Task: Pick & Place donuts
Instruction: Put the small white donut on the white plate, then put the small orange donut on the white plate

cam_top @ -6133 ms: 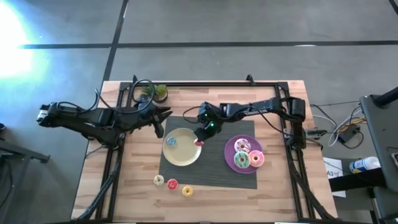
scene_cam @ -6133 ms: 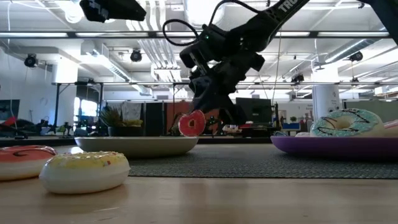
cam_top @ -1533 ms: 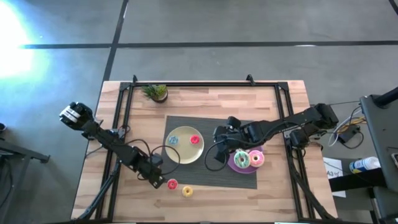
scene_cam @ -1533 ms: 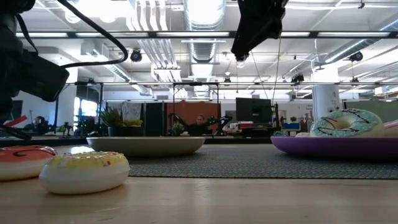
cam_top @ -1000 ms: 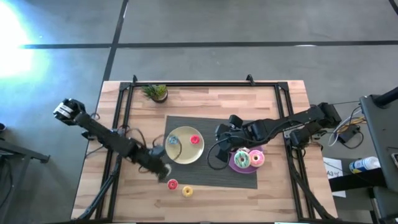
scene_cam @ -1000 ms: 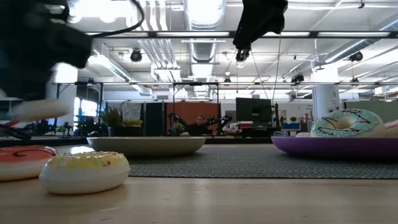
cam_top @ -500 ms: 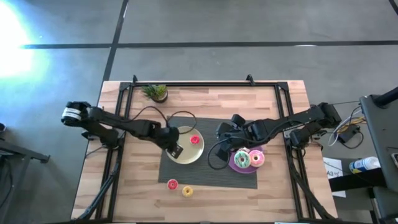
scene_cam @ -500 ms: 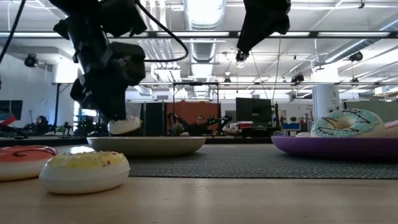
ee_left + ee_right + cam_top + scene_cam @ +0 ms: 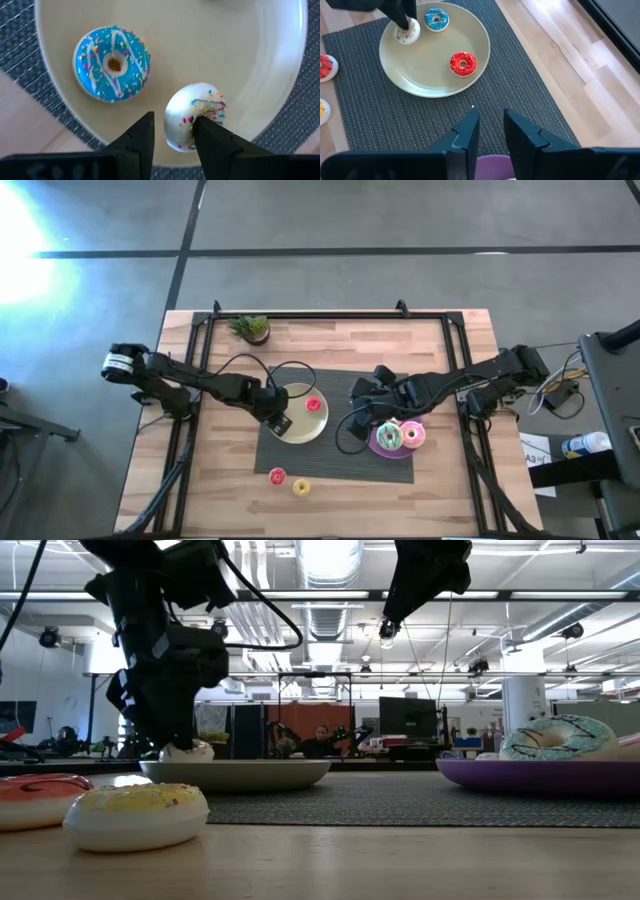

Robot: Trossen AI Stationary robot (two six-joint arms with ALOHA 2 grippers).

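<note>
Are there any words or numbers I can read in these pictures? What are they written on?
No text can be read for sure.
White sheet beside the table: dark marks, too small to read.
Bottle at the right edge: label too small to read.
Monitor in the room behind: too far off to read.
Blue donut and cream donut: only sprinkles and icing lines, no letters.

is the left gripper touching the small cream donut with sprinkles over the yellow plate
Touching. In the left wrist view the left gripper has one of its two dark fingers against the cream sprinkled mini donut, the other clear of it, above the pale yellow plate.
</note>
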